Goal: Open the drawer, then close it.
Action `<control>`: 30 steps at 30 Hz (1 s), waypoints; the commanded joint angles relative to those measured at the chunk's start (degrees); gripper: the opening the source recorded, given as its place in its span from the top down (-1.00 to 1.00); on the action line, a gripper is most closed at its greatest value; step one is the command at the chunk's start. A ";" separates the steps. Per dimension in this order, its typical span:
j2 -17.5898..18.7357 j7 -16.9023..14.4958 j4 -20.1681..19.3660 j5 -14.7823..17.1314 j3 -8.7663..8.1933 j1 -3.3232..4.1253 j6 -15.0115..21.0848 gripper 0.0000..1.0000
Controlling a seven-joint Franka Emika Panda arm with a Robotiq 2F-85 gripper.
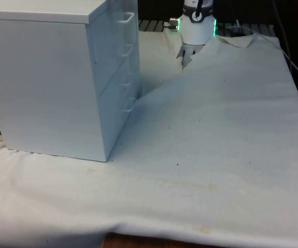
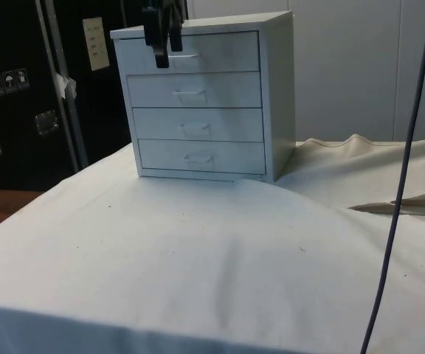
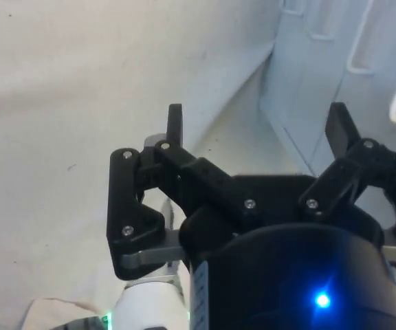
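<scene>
Gripper (image 3: 256,124) hangs open and empty near the top drawer's handle (image 2: 185,55); misaligned approach risks shoving the chest (image 1: 45,82).

You get even, soft overhead light across the wrinkled white cloth (image 1: 206,155) in the front view, with a cool bluish cast over the white four-drawer chest (image 1: 50,88). The chest throws a faint shadow onto the cloth just beside its drawer fronts. In the side view the same chest (image 2: 205,96) is lit plainly from the front, while the dark cabinets (image 2: 21,96) behind it stay dim, and the cloth folds carry gentle grey shading. In the wrist view the black two-finger gripper (image 3: 256,130) reads as dark, but its links, screws and bright blue light show clearly, and the pale cloth (image 3: 81,89) behind it looks soft and slightly washed out.
</scene>
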 commanded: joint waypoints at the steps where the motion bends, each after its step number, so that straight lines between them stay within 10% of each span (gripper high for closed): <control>1: 0.52 0.97 0.34 -0.86 -0.11 0.00 0.00 -1.00; 30: 6.36 12.66 1.78 -10.37 -0.23 0.00 2.01 -1.00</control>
